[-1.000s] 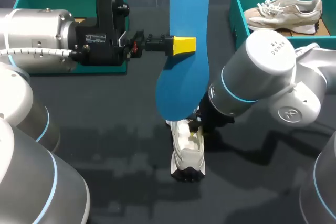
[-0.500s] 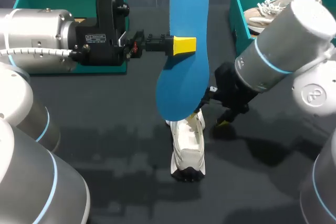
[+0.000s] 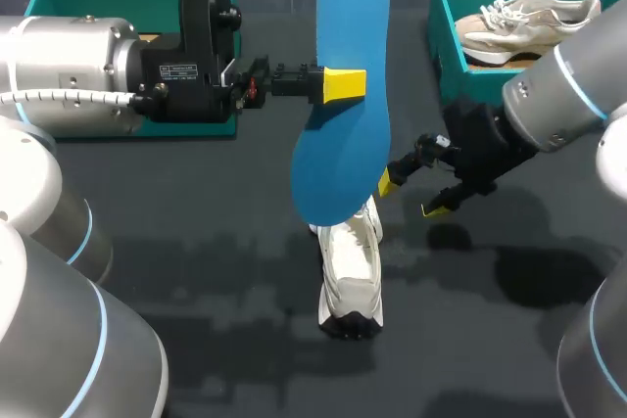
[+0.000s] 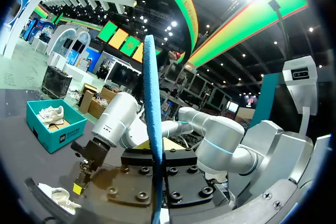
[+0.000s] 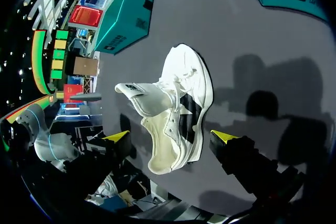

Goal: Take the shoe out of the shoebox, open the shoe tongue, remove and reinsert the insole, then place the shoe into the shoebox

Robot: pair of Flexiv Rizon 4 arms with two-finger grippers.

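Seen from above, left fingers are clamping the insole above the shoe on the bench, with right fingers gaping empty beside it. Left wrist view: the insole is standing edge-on in the grip. Right wrist view: the shoe is lying tongue-open, and reinsertion looks next, calling for the insole to be steered into the opening.

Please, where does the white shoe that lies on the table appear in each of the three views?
Head view: the white shoe lies on the table just below the blue insole.
Left wrist view: it lies under the right end effector.
Right wrist view: it is ahead of that end effector, seen between its open fingers.
Shared landmark: the right end effector's yellow tips.
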